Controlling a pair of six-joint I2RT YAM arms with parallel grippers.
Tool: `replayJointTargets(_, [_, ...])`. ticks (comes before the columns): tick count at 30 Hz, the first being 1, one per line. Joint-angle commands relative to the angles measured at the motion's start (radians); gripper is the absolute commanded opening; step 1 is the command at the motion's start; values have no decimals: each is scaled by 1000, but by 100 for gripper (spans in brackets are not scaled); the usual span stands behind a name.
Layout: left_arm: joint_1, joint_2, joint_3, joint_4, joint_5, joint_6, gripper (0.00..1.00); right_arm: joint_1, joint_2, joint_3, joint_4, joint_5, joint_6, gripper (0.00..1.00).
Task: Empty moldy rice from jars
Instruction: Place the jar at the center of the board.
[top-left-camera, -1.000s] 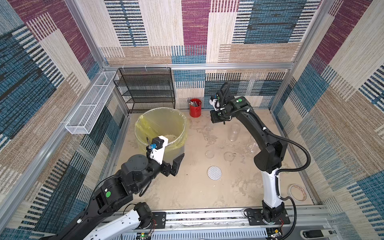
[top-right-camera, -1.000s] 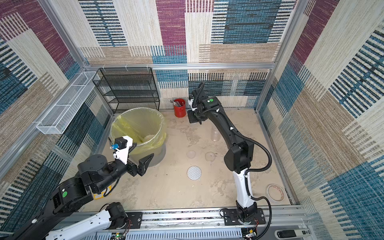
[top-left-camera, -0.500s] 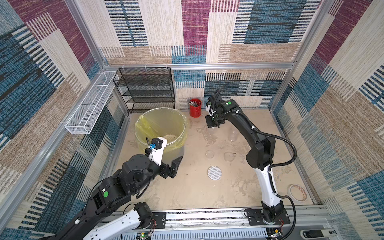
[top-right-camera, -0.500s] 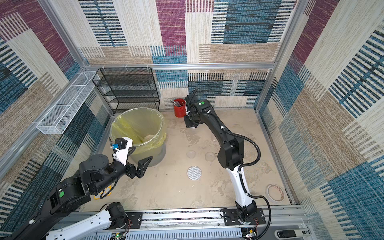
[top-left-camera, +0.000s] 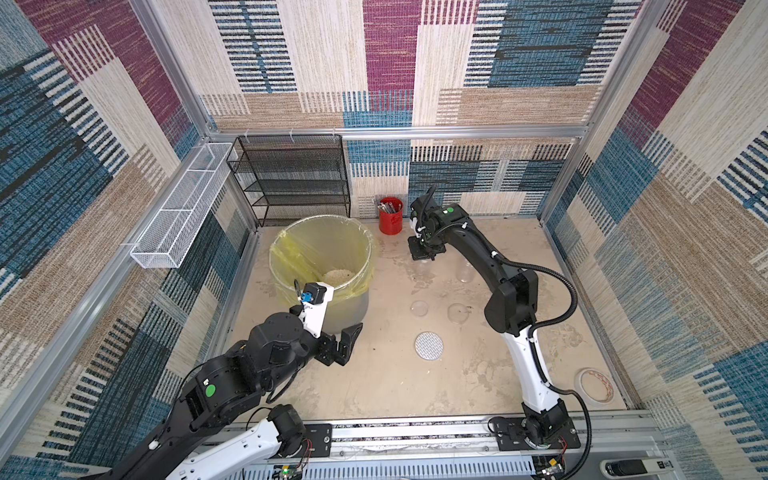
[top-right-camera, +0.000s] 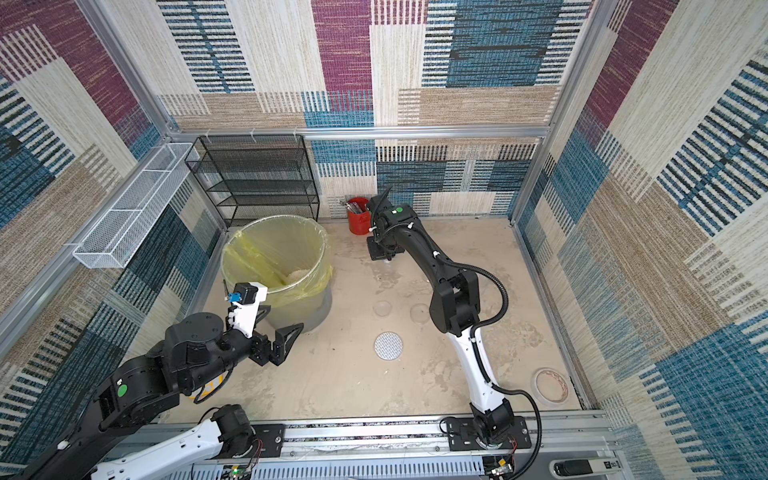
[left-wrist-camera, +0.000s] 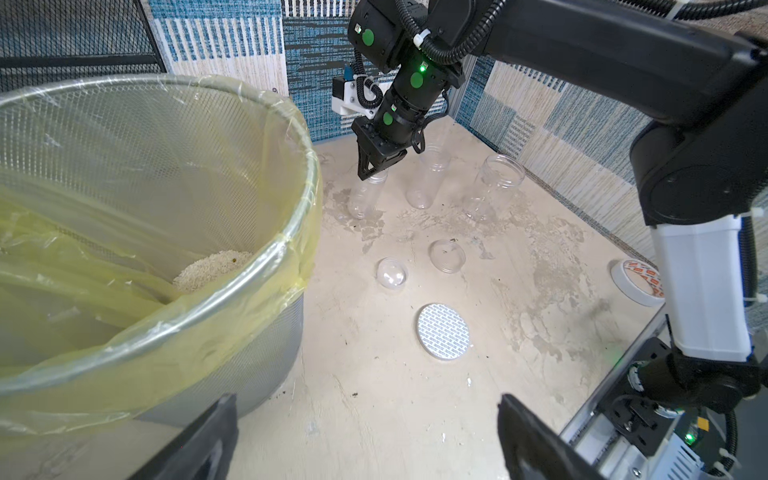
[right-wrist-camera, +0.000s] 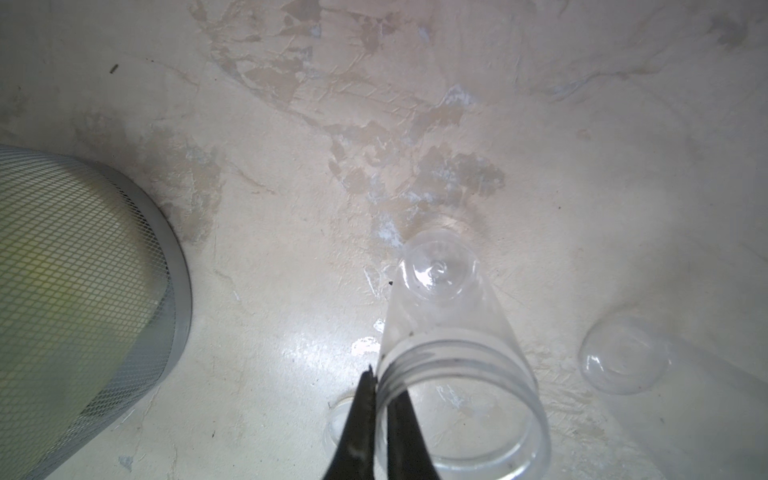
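Note:
Three clear empty jars stand on the floor in the left wrist view: a small one, a second and a wider one. My right gripper is shut on the small jar's threaded rim, one finger inside and one outside. That jar leans, its base at the floor. The moldy rice lies heaped in the yellow-lined bin, as both top views show. My left gripper hangs open and empty beside the bin.
The grey mesh bin fills the left of the floor. Two clear lids and a patterned round lid lie mid-floor. A red cup of pens and black rack stand at the back; a tape roll lies at the front right.
My right gripper has come down and a little left toward the floor with the small jar, its elbow folding in. The left arm has barely shifted.

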Motion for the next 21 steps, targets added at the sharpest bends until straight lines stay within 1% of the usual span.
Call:
replayJointTargets(1, [1, -16, -16, -41, 4, -68, 99, 0, 19, 21, -19, 21, 21, 0])
replayJointTargets(8, [1, -67, -40, -62, -31, -88, 99, 0, 43, 39, -41, 28, 19, 1])
replayJointTargets(9, [1, -69, -40, -64, -32, -85, 99, 1, 45, 41, -42, 27, 18, 3])
replayJointTargets(10, [1, -69, -42, -63, -36, -83, 99, 0, 47, 43, -44, 24, 17, 8])
replayJointTargets(16, [1, -55, -51, -62, -43, -84, 99, 0, 41, 49, -49, 14, 13, 15])
replayJointTargets(19, [1, -48, -58, -63, -69, -95, 99, 0, 33, 51, -47, 11, 10, 24])
replayJointTargets(21, [1, -47, -63, -59, -82, -98, 99, 0, 29, 55, -47, 9, 9, 27])
